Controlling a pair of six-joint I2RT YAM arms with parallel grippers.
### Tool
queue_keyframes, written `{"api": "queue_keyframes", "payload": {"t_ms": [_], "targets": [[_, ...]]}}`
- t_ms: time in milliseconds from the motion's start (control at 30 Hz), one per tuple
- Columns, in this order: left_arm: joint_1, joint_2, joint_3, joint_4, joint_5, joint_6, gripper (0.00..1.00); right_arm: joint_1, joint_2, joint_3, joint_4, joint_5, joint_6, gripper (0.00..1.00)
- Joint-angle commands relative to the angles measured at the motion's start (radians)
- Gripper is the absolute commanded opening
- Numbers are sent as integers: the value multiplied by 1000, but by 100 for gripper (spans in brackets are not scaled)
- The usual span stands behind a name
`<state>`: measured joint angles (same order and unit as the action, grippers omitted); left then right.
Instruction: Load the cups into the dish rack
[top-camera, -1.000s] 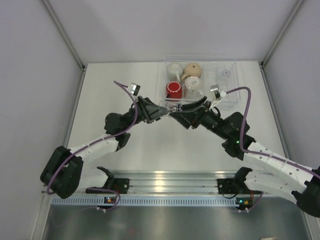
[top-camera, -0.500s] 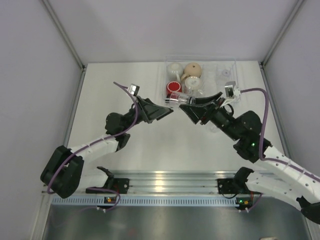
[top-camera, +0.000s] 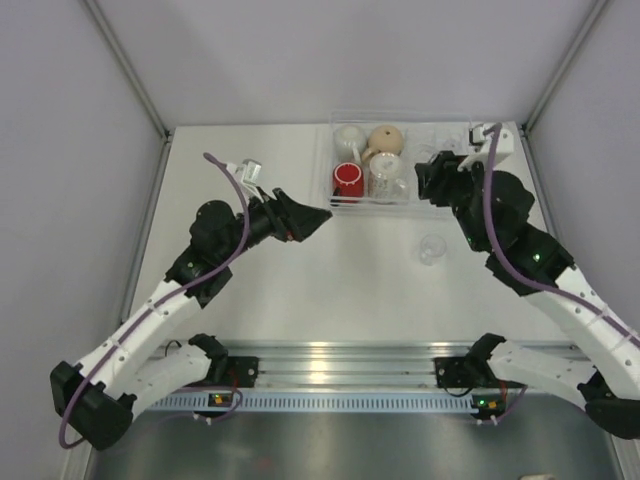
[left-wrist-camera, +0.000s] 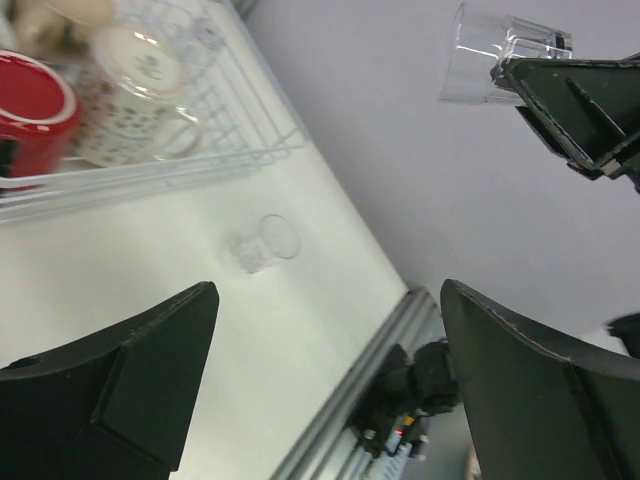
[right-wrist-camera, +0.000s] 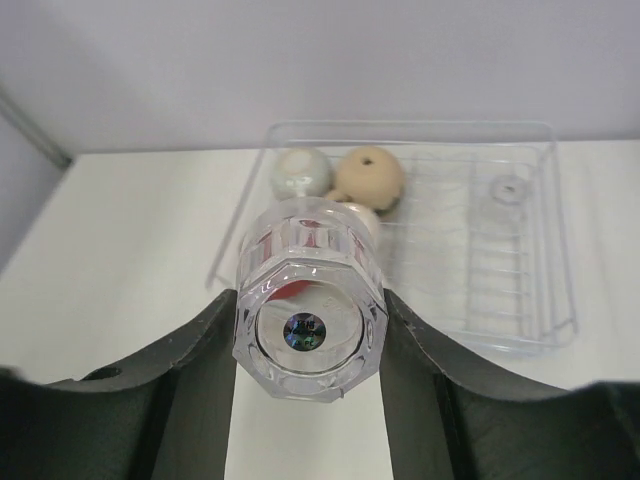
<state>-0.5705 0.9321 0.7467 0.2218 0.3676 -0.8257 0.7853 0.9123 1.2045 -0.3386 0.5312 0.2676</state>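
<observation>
My right gripper (right-wrist-camera: 310, 312) is shut on a small faceted clear glass (right-wrist-camera: 310, 300), held base-toward-camera above the table in front of the dish rack (right-wrist-camera: 560, 300). In the top view that gripper (top-camera: 425, 178) hangs at the rack's (top-camera: 455, 208) front right part. The rack holds a white mug (top-camera: 348, 135), a tan mug (top-camera: 385, 138), a red mug (top-camera: 347, 180), a pale dotted cup (top-camera: 385, 176) and a small clear glass (right-wrist-camera: 510, 190). Another small clear glass (top-camera: 432, 250) stands upright on the table. My left gripper (top-camera: 318, 214) is open and empty, left of the rack.
The white table (top-camera: 250, 290) ends at a metal rail (top-camera: 330, 360) in front, where the arm bases are bolted. Grey walls stand at both sides and the back. The left wrist view shows the standing glass (left-wrist-camera: 268, 243) and the held glass (left-wrist-camera: 490, 65).
The left gripper let go of the glass and drew back to the left. The right gripper kept the glass and carried it right and back, to the rack's front right.
</observation>
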Motion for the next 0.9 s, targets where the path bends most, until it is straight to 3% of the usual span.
{"api": "queue_keyframes", "payload": {"t_ms": [0,133,333,633,867], "targets": [[-2,-70,109,-399,-198,264,98,-116,77,55,-114,78,-110,0],[-2,-154,131,-513,-288,373,98,-380,158,84,-126,-85,-100,0],[-2,-248,132,-627,-346,407,98,-550,344,118,-123,-213,-88,0],[-2,-322,85,-638,-326,435,98,-693,624,236,-63,-313,-90,0],[-2,-335,62,-641,-328,461,98,-702,841,378,-70,-326,-97,0]]}}
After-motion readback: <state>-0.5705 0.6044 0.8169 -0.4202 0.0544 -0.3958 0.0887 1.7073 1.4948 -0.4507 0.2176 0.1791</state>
